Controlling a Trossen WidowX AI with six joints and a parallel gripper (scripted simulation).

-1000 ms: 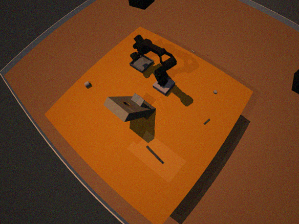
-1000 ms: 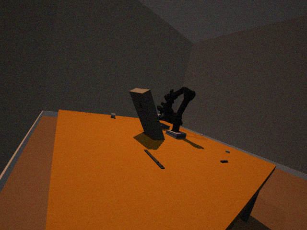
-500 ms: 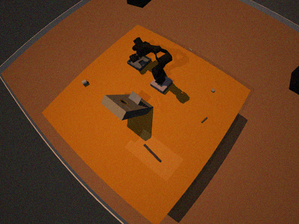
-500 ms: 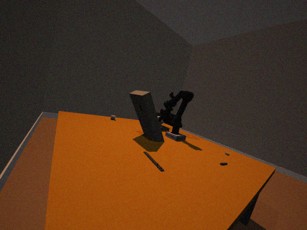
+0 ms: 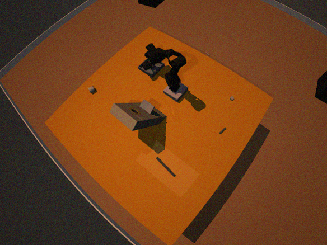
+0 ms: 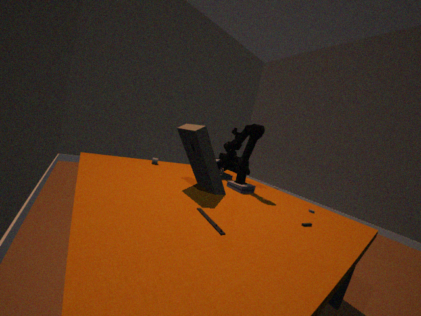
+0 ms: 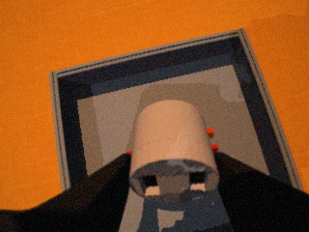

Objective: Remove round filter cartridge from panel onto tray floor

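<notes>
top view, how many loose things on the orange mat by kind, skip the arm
service panel: 1
tray: 1
small pale knobs: 2
dark bars: 2
filter cartridge, held over the tray: 1
total: 7

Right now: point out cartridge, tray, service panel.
filter cartridge (image 7: 169,132), wrist view, curved side wall.
tray (image 7: 57,126), wrist view, left rim.
service panel (image 6: 200,156), exterior view, broad shaded face.
</notes>
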